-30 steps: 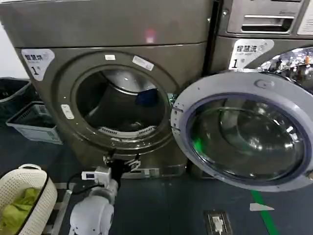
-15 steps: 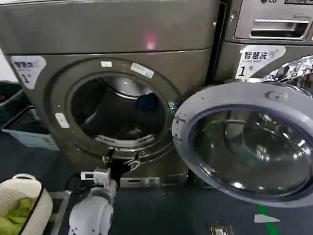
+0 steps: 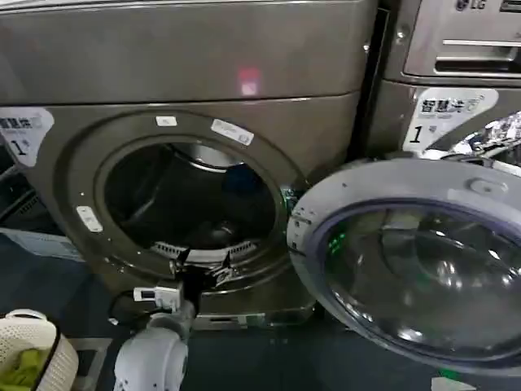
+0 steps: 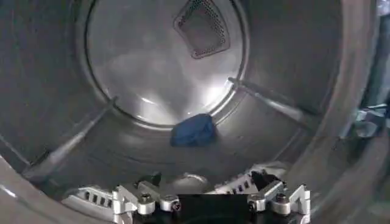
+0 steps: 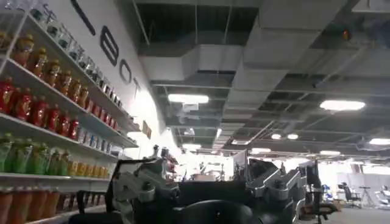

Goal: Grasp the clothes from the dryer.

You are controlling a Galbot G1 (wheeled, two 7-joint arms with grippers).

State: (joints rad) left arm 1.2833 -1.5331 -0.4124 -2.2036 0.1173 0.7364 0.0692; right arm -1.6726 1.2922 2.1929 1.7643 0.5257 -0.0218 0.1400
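— Clothes (image 4: 193, 130) first: where are they?

— One dark blue bundle lies low in the drum, at the back, just under the shiny rear wall. From the head view it reads as a dim blue patch (image 3: 242, 175) deep inside the porthole.

— And the dryer (image 3: 187, 81) itself?

— Big bronze-grey front-loader, wide open. Its round glass door (image 3: 407, 261) is swung out to the right, in front of the neighbouring LG-marked machine (image 3: 456, 49). A white sticker (image 3: 23, 130) with a "1" sits at the upper left of the front panel.

— Which arm is at work?

— The left one. The left gripper (image 3: 202, 262) is at the bottom lip of the porthole, pointing into the drum. In the left wrist view its fingers (image 4: 125, 198) stand apart, one at each side, nothing between them, and the blue bundle is well beyond them.

— The right gripper (image 5: 207, 182)?

— Parked away from the dryer, aimed up at the ceiling beside shelves of bottles (image 5: 36, 103). Its jaws are spread wide too, and hold nothing.

— Anything else nearby?

— A white basket (image 3: 32, 346) on the floor at the lower left, with something green (image 3: 20, 366) in it.
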